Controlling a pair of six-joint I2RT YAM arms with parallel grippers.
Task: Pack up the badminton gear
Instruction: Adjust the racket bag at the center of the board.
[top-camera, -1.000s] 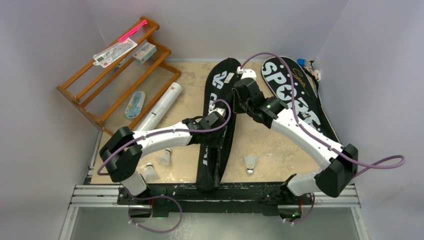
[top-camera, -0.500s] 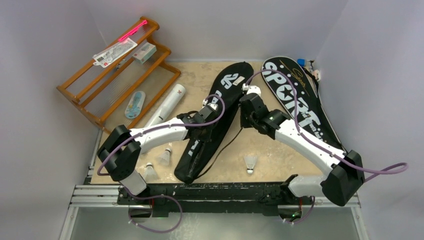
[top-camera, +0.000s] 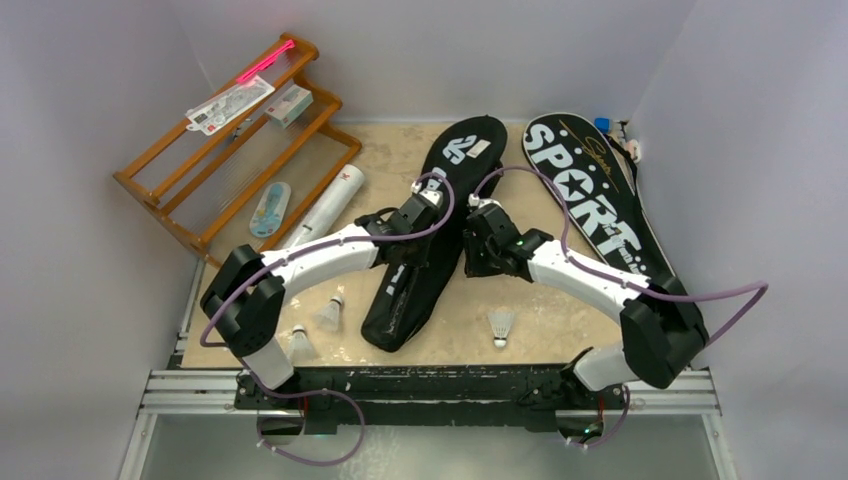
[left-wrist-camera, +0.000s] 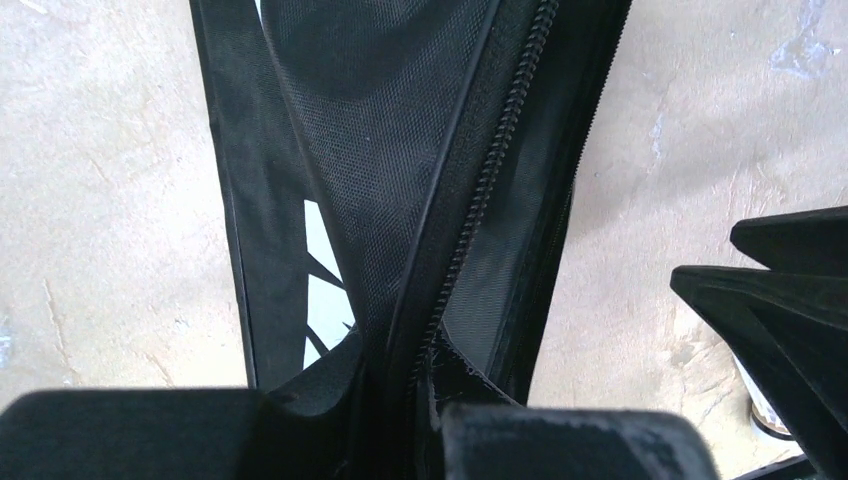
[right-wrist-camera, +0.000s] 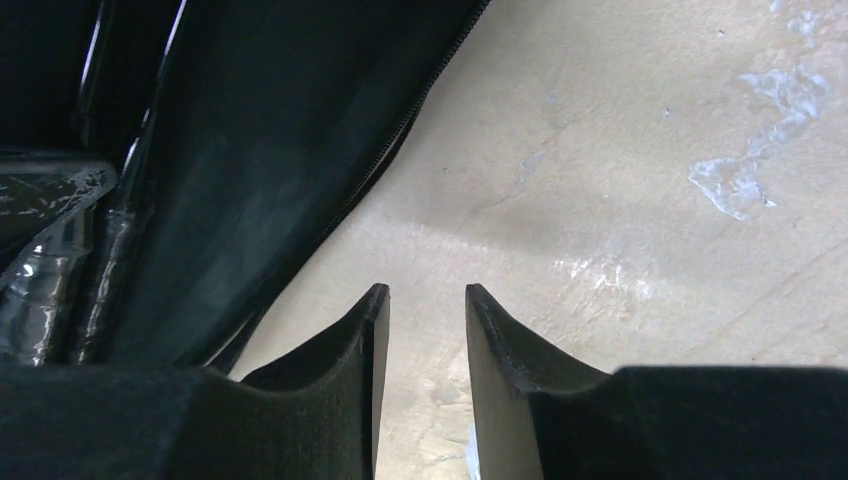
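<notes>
My left hand (left-wrist-camera: 398, 395) pinches the long black racket-shaped bag (top-camera: 402, 300), which runs away from me; my right hand (right-wrist-camera: 425, 305), narrowly parted and empty, sits just right of it.

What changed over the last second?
The middle racket bag dropped from on-edge to lying flat, its near end shifting left. Left end effector closed on its zipper edge; right end effector opened, off the bag. SPORT bag, shuttlecocks, tube, rack unchanged.
</notes>
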